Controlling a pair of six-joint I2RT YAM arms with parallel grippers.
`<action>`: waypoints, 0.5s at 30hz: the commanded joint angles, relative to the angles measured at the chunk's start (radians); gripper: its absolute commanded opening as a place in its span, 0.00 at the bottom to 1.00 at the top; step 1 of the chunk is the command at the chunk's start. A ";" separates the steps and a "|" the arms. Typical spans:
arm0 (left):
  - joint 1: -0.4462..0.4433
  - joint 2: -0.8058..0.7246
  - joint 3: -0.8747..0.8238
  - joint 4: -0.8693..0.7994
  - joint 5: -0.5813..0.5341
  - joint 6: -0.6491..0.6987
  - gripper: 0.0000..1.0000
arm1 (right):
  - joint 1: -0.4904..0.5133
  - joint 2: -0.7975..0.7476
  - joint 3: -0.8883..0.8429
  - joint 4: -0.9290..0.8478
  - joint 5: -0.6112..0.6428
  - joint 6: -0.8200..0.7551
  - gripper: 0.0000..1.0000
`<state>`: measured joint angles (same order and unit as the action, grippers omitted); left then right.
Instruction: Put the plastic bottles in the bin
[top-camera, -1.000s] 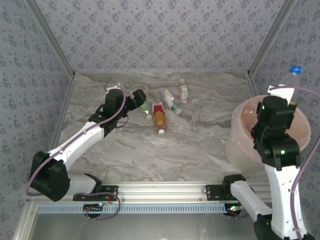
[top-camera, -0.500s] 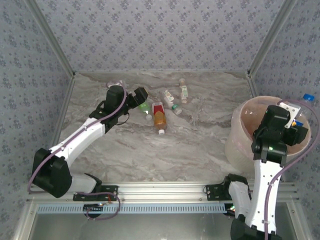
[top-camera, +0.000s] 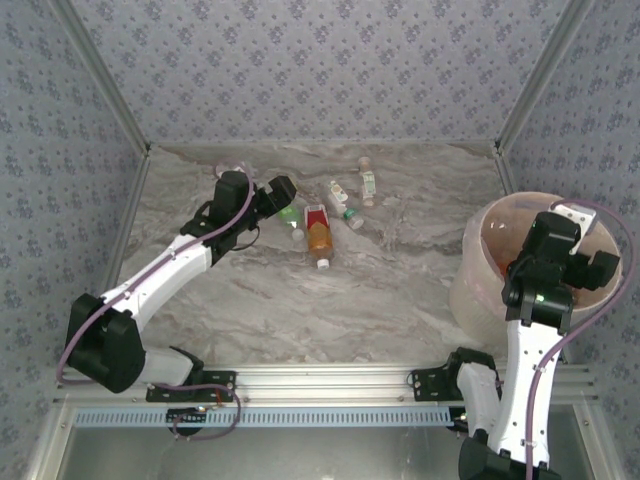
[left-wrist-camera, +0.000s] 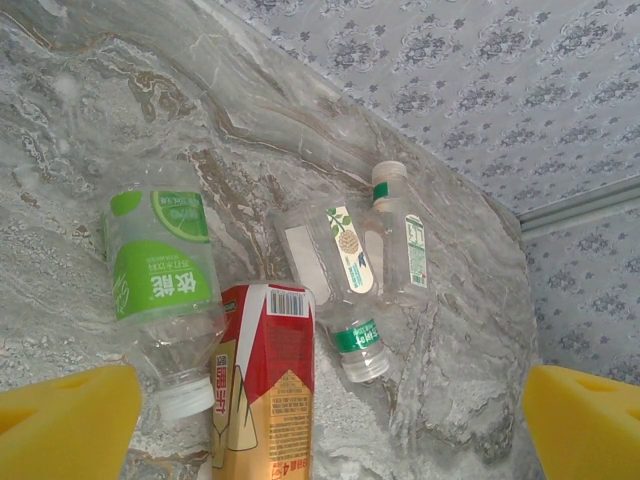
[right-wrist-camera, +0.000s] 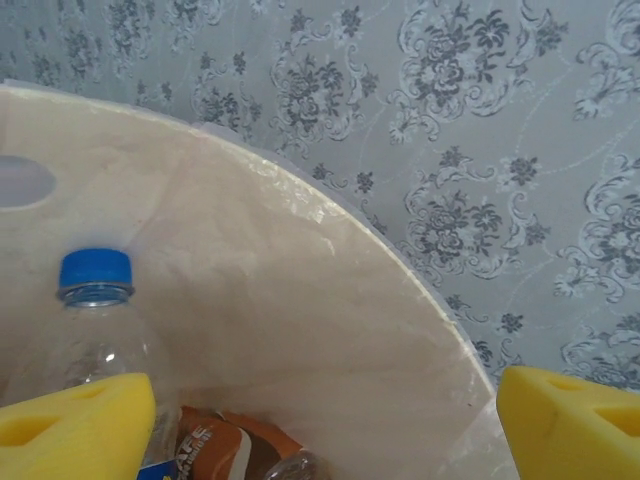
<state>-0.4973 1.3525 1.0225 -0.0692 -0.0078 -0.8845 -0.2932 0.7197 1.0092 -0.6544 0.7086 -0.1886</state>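
Several plastic bottles lie at the back middle of the table: a green-labelled one (left-wrist-camera: 160, 270), a red and orange one (left-wrist-camera: 265, 380) (top-camera: 318, 235), a clear one with a green band (left-wrist-camera: 345, 290) and a clear one beside it (left-wrist-camera: 400, 235). My left gripper (left-wrist-camera: 325, 440) (top-camera: 282, 192) hovers open just above them, its yellow pads (left-wrist-camera: 60, 420) wide apart. My right gripper (right-wrist-camera: 320, 430) (top-camera: 585, 245) is open over the pale pink bin (top-camera: 480, 215). Inside the bin (right-wrist-camera: 300, 280) a blue-capped clear bottle (right-wrist-camera: 95, 330) stands by my left pad, above an orange-labelled bottle (right-wrist-camera: 215, 445).
The patterned walls close the table at the back and both sides. The bin stands at the right edge against the right wall. One more small bottle (top-camera: 364, 163) lies near the back wall. Bare marble stretches between the bottles and the front rail (top-camera: 320, 380).
My right gripper came down from above the bin's rim into its mouth and opened; the blue-capped bottle it held high is now inside the bin. The left arm shifted only slightly.
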 joint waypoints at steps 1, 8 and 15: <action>0.005 0.008 0.023 -0.006 0.009 -0.009 0.98 | -0.006 -0.007 0.041 -0.007 -0.065 0.045 0.92; 0.008 0.013 0.021 -0.028 0.002 -0.003 0.98 | -0.002 -0.006 0.091 -0.063 -0.247 0.167 1.00; 0.020 0.035 0.023 -0.061 0.006 -0.005 0.98 | 0.017 -0.009 0.147 -0.065 -0.406 0.293 1.00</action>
<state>-0.4873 1.3693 1.0229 -0.1066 -0.0082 -0.8845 -0.2863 0.7197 1.1126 -0.7025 0.4152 0.0189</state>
